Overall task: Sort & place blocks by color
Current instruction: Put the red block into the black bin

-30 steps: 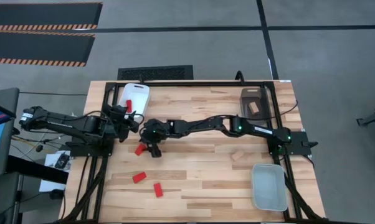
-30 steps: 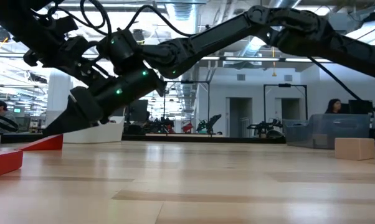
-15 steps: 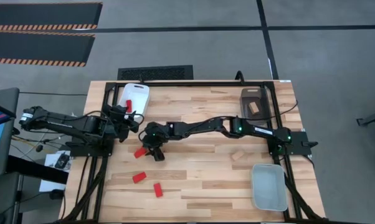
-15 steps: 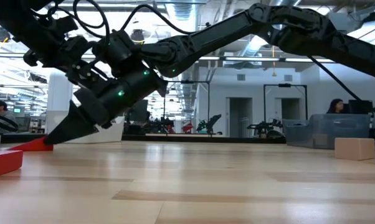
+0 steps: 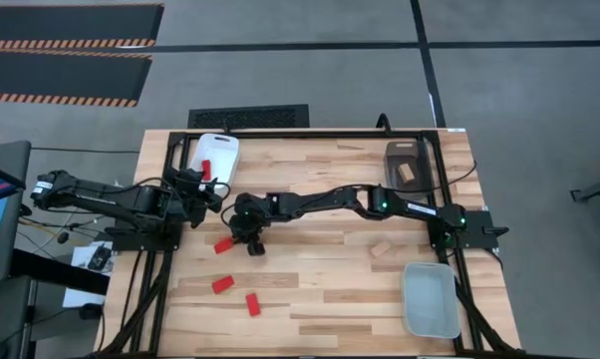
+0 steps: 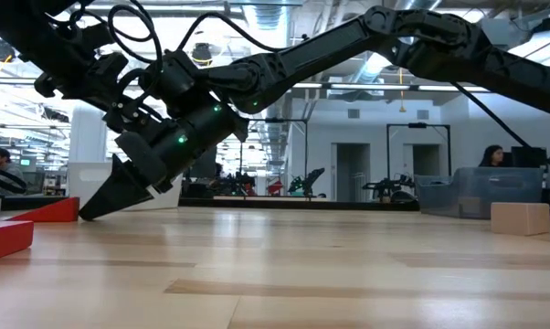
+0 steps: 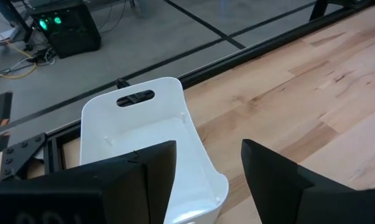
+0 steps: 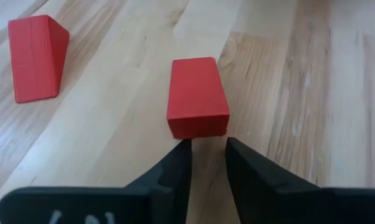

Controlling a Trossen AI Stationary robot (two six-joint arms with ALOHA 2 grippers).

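Note:
My right gripper (image 8: 208, 149) reaches across to the table's left half (image 5: 252, 245). Its fingers are open by a narrow gap and slant down, with the tips at table level (image 6: 85, 216). A red block (image 8: 197, 93) lies flat just ahead of them (image 5: 223, 245). Two more red blocks (image 5: 222, 284) (image 5: 252, 304) lie nearer the near edge. A pale wood block (image 5: 381, 249) lies on the right half. My left gripper (image 7: 206, 168) is open and hovers by the white tray (image 7: 150, 143), which holds one red block (image 5: 206, 167). My right gripper has its fingertips (image 8: 181, 155) right at the end face (image 8: 199, 127) of the red block, which is wider than the gap between them. The fingers slant down from the table's right. I cannot tell whether they touch the block.
A brown tray (image 5: 398, 152) at the far right holds a wood block (image 5: 407, 172). A clear tray (image 5: 430, 299) sits at the near right corner. Two red blocks lie between the arms and the near edge. People sit in the room behind the table.
My right gripper has tipped down and lowered its fingertips to the table beside the red block, shifting slightly toward the near edge. The left arm has kept still.

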